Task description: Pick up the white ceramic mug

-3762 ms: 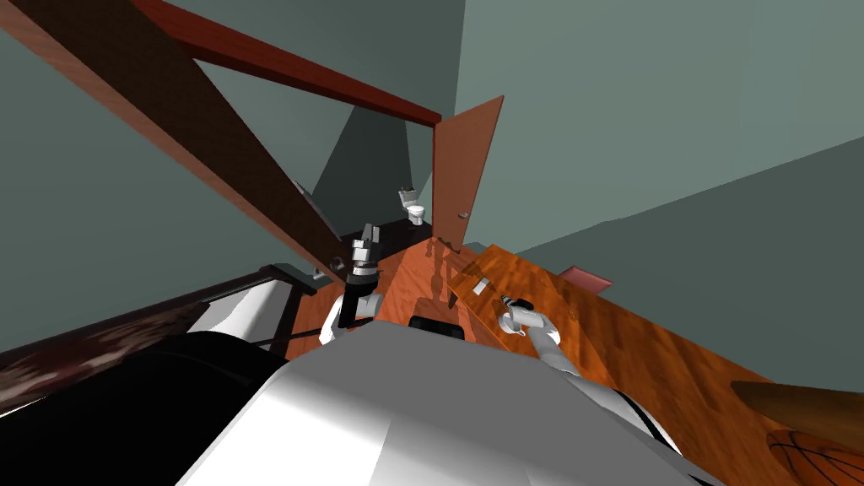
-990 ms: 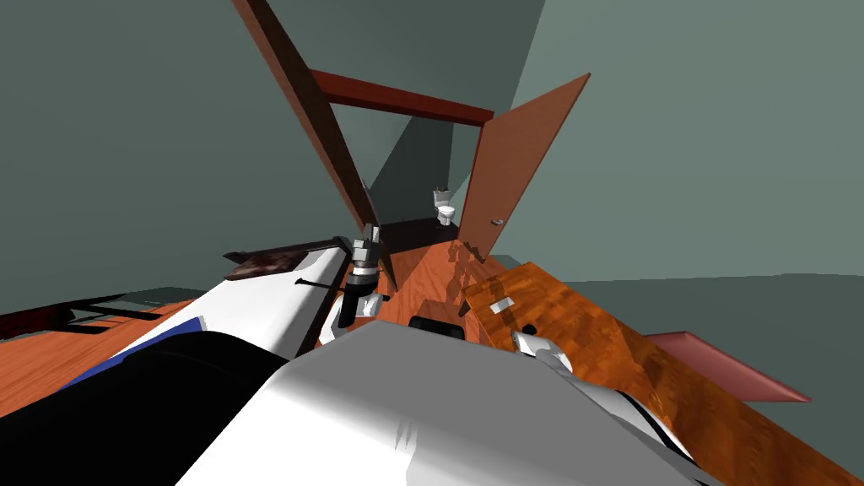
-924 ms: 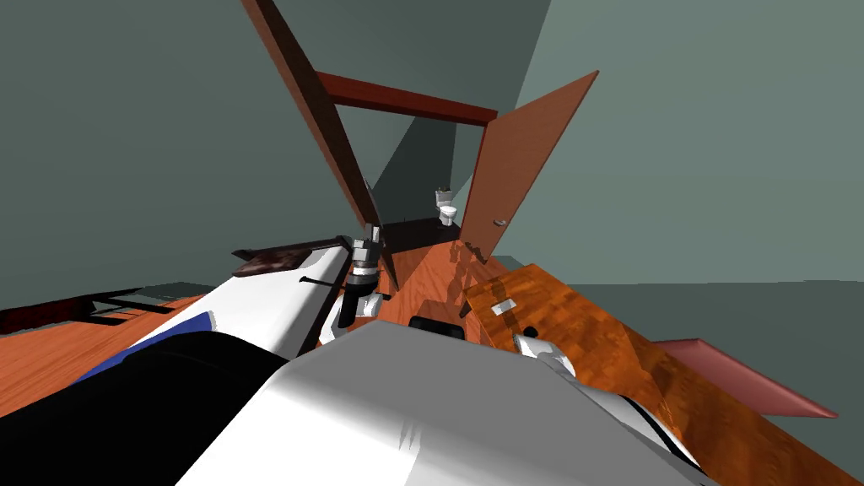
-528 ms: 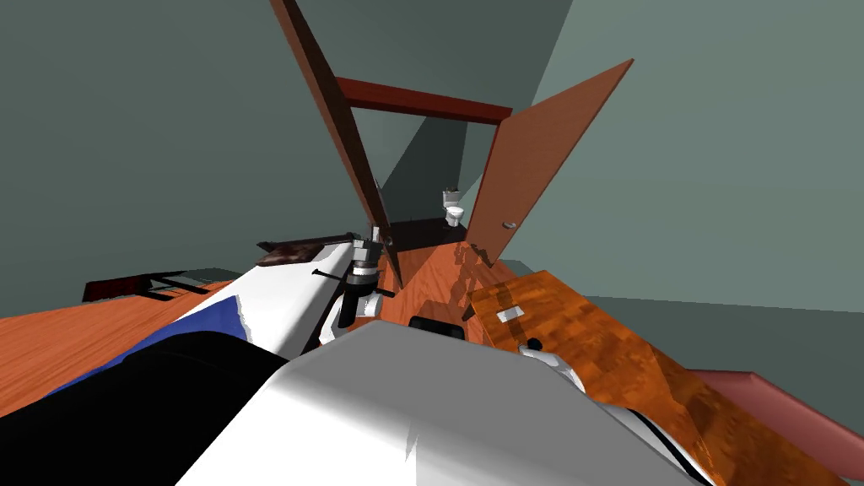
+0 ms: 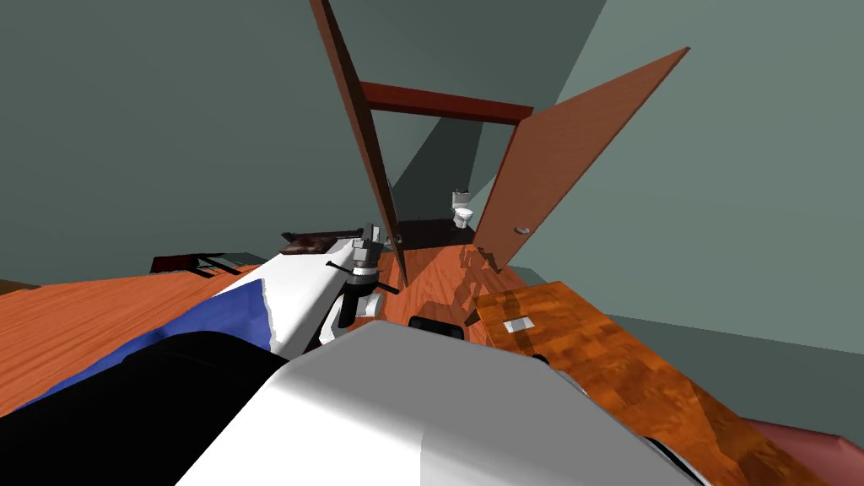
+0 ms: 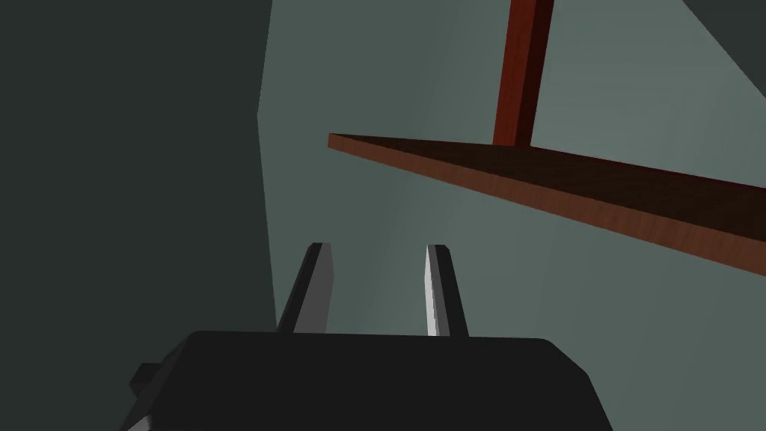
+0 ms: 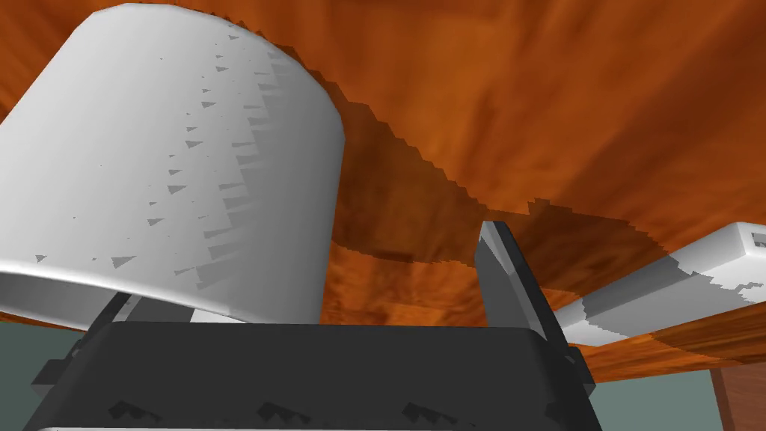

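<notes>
**Grey-green walls, orange wood, and a white mug (image 7: pixel 172 172) crowding my right gripper (image 7: pixel 329 239)**

Grey-green walls (image 5: pixel 169 126) are rising on every side of me. An orange-brown wooden floor (image 5: pixel 84 312) is running out to my left. A bed (image 5: pixel 291 287) with a white and blue cover is lying close on that side. Ahead, a reddish-brown door (image 5: pixel 574 160) is standing open beside its darker frame (image 5: pixel 447 101). On my right, a glossy wooden table (image 5: pixel 607 354) is carrying a small flat white piece (image 5: pixel 517 324).

The mug is sitting on orange wood hard up against my right gripper. Its plain white wall is covering one finger. The other finger (image 7: pixel 509 277) is standing clear beside it, apart from the mug. Those fingers are spread wide and gripping nothing. A flat white slab (image 7: pixel 673 288) is lying on the wood beyond the free finger.

Through the doorway a small white toilet (image 5: pixel 461 215) is showing on a dark floor.

My left gripper (image 6: pixel 378 247) is hanging raised near the door frame, over the bed's edge. Its fingers are parted by a narrow gap and are holding nothing.
</notes>
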Controlling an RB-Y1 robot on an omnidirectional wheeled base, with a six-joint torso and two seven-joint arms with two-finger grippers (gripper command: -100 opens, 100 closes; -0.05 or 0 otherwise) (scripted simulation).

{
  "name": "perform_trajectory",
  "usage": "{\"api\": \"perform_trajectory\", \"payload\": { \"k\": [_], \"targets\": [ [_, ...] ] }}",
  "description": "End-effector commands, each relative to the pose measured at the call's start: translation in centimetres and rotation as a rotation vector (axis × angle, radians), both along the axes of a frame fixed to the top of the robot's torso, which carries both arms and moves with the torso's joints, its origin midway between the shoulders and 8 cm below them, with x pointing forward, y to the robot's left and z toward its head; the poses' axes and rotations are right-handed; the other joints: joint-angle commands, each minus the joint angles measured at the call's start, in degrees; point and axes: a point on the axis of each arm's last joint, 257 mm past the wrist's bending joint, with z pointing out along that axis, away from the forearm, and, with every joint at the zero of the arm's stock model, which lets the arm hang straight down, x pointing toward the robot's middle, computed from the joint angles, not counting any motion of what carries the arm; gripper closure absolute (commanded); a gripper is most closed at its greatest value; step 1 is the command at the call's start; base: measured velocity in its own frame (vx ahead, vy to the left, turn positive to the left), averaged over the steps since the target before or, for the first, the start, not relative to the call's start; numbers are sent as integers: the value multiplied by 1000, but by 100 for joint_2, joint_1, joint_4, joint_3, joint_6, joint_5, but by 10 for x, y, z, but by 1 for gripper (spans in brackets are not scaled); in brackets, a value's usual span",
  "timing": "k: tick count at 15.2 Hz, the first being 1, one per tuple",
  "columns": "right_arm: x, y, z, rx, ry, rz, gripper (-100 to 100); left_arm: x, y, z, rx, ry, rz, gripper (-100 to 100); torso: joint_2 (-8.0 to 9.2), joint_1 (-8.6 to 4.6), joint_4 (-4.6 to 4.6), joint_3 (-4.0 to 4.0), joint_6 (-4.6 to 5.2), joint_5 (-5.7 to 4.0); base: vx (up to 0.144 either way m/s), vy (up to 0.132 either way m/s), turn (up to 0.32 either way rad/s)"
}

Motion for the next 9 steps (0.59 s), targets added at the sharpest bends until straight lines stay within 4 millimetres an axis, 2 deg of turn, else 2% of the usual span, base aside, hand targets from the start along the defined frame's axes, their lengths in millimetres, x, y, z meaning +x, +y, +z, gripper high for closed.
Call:
{"api": "perform_trajectory", "payload": {
  "k": [1, 2, 3, 4, 5, 8, 9],
  "targets": [
    [-2, -1, -1, 3, -20, -49, -100, 0, 0, 0, 0, 0, 0, 0, 0, 0, 0, 0, 0, 0, -3, -1, -15],
    [-31, -14, 0, -21, 11, 1, -100, 0, 0, 0, 0, 0, 0, 0, 0, -1, -1, -1, 0, -2, 16, 13, 343],
    [-51, -12, -3, -17, 28, -9, -100, 0, 0, 0, 0, 0, 0, 0, -1, -5, -2, -1, -3, -3, 32, 5, 488],
    [-41, -12, -3, -15, -1, -19, -100, 0, 0, 0, 0, 0, 0, 0, -8, -17, -6, -6, -6, -19, 26, -1, 398],
    [-58, -16, -4, -19, 16, -57, -100, 0, 0, 0, 0, 0, 0, 0, -11, -38, -5, -7, -6, -31, 18, -2, 191],
    [-63, -12, -5, -8, -14, -104, -100, 0, 0, 0, 0, 0, 0, 0, -7, -56, -6, -6, 3, -36, 3, -2, -23],
    [-53, -9, -5, -2, -42, -115, -100, 0, 0, 0, 0, 0, 0, 0, -5, -56, -5, -5, 3, -36, 0, 0, 0]
  ]
}}
